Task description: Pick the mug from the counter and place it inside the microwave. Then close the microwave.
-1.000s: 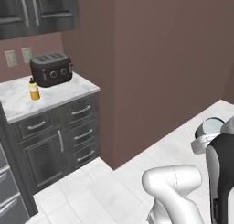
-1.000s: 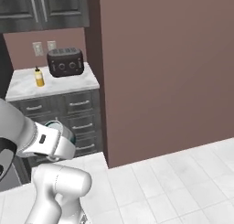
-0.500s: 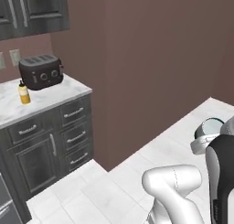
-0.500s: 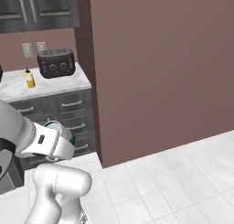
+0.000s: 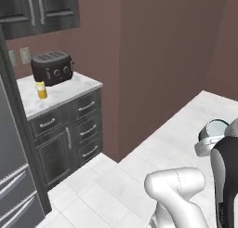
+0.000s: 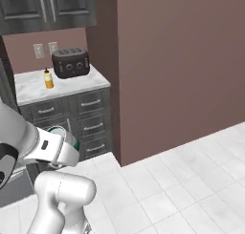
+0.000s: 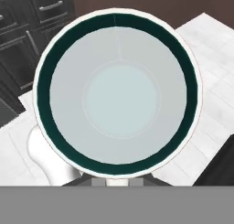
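Observation:
The mug [image 7: 119,95] sits right in front of the hand camera, seen from above, with a teal rim and a pale inside. My gripper [image 7: 118,181] is shut on it, its fingers mostly hidden under the mug. In the left base view the mug [image 5: 214,128] hangs low at the right edge beside the arm, over the floor. In the right base view its teal rim [image 6: 60,131] peeks from behind the forearm. The marble counter [image 5: 69,93] [image 6: 76,83] stands far off on dark drawers. The microwave is out of view.
On the counter stand a black toaster [image 5: 52,68] [image 6: 71,62] and a yellow bottle [image 5: 42,90] [image 6: 48,79]. Dark upper cabinets [image 5: 42,10] hang above them. A brown wall corner [image 6: 117,85] juts out beside the drawers. A tall grey appliance [image 5: 11,176] stands at the left. White floor tiles [image 6: 191,171] spread ahead.
The whole scene has shifted in both base views, so the base has moved. The mug stays in the shut gripper, in the same place beside the arm.

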